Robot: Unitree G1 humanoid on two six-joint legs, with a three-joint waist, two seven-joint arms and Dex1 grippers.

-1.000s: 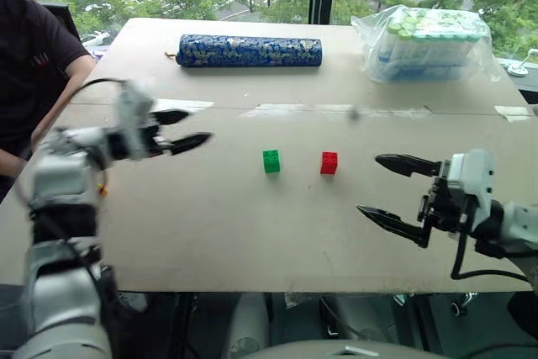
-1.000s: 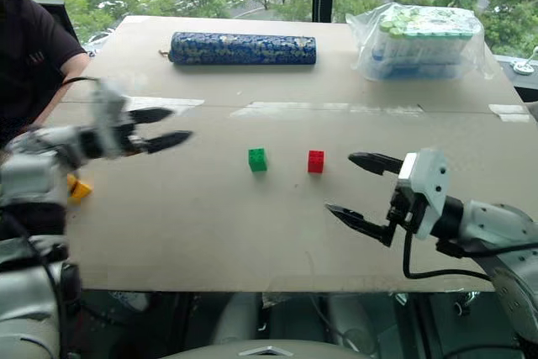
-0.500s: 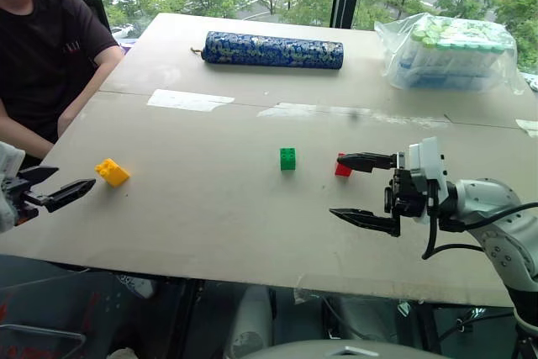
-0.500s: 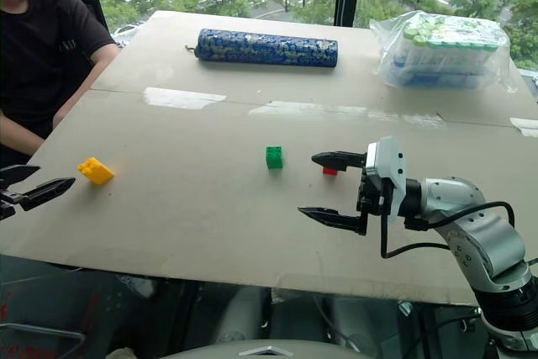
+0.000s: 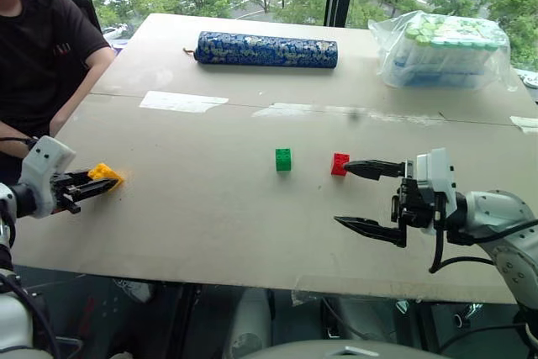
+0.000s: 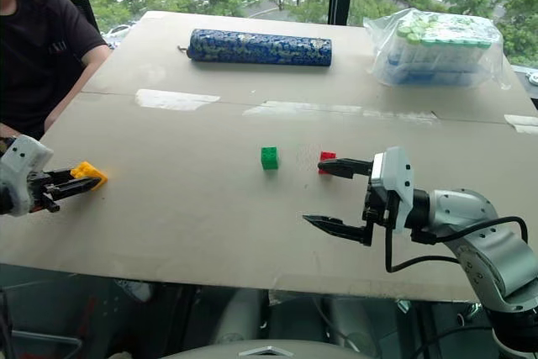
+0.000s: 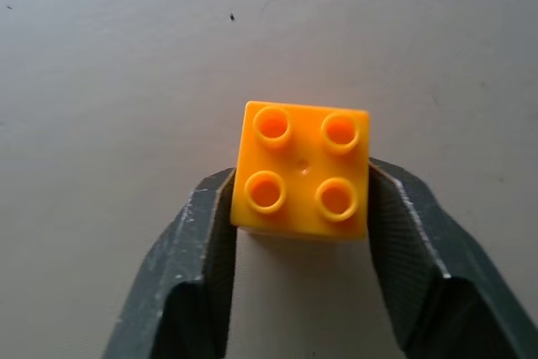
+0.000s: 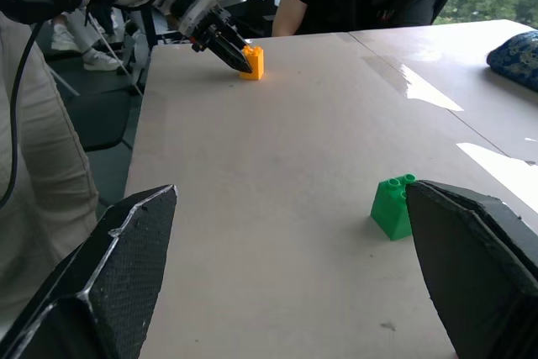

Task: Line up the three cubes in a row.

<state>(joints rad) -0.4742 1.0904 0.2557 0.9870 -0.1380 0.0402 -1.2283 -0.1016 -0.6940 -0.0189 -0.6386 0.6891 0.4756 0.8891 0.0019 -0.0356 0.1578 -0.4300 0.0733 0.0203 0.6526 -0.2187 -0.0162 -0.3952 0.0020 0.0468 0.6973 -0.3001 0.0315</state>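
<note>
You have the pale table spread across the whole scene, with a strip of tape running side to side across its middle. A person in a black shirt sits at its far left corner. At the far right sits a clear plastic bag of small bottles, and toward the far middle lies a long blue patterned roll.

Your right arm reaches in from the right with the right gripper spread wide and pointing left, holding nothing; its upper finger tip is well above the level of the red cube, not touching it. Your left gripper is at the table's left edge, its two black fingers clamped on opposite sides of the yellow cube, which sits studs up on the table surface.

The three cubes are not in a tidy row: the green cube stands near the table's middle, the red cube is near it on the right, and the yellow cube is well apart from both, far over on the left and slightly closer to you.
</note>
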